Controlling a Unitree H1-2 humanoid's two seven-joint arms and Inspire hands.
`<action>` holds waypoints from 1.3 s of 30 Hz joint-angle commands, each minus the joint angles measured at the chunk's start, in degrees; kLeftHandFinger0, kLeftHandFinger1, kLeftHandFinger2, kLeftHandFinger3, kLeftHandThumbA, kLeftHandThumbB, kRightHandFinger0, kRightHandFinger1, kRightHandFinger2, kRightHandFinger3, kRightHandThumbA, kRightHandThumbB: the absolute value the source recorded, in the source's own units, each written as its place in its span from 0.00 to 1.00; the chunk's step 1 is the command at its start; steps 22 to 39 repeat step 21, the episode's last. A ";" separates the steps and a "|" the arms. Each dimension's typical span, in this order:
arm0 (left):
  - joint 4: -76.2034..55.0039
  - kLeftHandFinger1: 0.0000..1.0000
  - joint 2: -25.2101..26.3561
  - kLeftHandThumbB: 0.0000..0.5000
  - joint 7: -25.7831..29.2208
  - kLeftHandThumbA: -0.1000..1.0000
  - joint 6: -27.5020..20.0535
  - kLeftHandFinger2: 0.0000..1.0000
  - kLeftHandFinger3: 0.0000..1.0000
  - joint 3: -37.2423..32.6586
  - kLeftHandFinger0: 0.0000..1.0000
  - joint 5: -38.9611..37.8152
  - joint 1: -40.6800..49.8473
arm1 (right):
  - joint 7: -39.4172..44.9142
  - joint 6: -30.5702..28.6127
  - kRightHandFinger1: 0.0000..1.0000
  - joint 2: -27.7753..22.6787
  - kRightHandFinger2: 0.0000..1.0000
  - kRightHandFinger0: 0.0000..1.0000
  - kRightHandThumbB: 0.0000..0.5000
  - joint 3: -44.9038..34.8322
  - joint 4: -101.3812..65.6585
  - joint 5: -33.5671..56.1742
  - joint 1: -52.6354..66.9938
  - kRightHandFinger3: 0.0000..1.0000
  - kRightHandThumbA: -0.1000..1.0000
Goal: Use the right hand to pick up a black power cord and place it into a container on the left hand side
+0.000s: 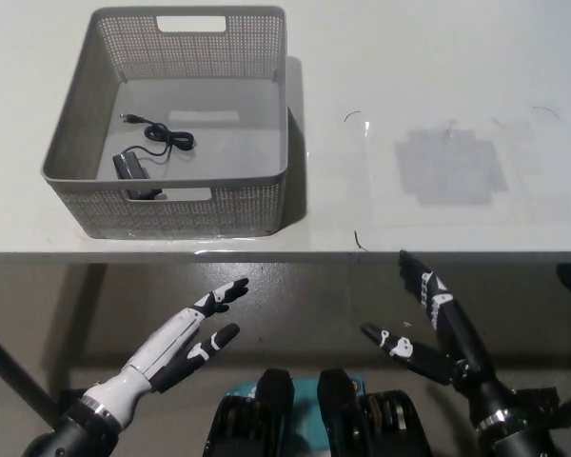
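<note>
The black power cord (143,148) lies inside the grey perforated basket (266,195) at the table's left, its adapter block by the near wall and its thin cable coiled toward the middle. My black right hand (436,324) hangs open below the table's front edge, right of centre, holding nothing. My white left hand (186,338) rests open below the edge at the lower left, fingers spread and pointing up and right.
The white table (409,76) carries a faint grey patch (450,168) on its right half and a few thin dark scraps. Its front edge crosses the picture at mid height. Grey floor lies below it.
</note>
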 commanded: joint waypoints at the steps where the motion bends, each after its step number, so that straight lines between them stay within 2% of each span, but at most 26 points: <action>1: -0.18 1.00 -0.30 0.79 2.06 1.00 -2.78 1.00 1.00 1.02 1.00 -1.55 -1.52 | 3.18 -5.50 1.00 0.12 1.00 1.00 0.73 -1.82 1.90 7.67 -2.52 1.00 0.91; 7: -0.58 1.00 -0.19 0.82 1.72 1.00 -1.44 1.00 1.00 1.20 1.00 -2.12 -0.81 | 2.05 -5.88 1.00 -0.82 1.00 1.00 0.72 -1.48 2.15 4.61 -1.83 1.00 0.99; 9: -0.05 1.00 -0.31 0.79 2.12 1.00 -2.45 1.00 1.00 1.35 1.00 -2.36 -0.54 | 2.79 -5.49 1.00 -1.03 1.00 1.00 0.70 -1.37 1.86 5.49 -1.34 1.00 0.97; 14: 0.00 1.00 -0.21 0.80 2.33 1.00 -2.47 1.00 1.00 1.46 1.00 -2.35 0.18 | 3.43 -5.81 1.00 -1.23 1.00 1.00 0.64 -1.16 2.17 5.74 -0.63 1.00 0.95; 19: -0.27 1.00 -0.40 0.79 2.53 1.00 -2.21 1.00 1.00 1.42 1.00 -2.04 0.82 | 3.29 -4.91 1.00 -1.74 1.00 1.00 0.69 -1.05 1.42 4.99 0.00 1.00 0.97; 39: -0.18 1.00 -0.43 0.79 2.43 1.00 -2.24 1.00 1.00 1.48 1.00 -2.32 0.83 | 3.41 -4.93 1.00 -1.77 1.00 1.00 0.69 -1.08 1.66 5.21 -0.09 1.00 0.97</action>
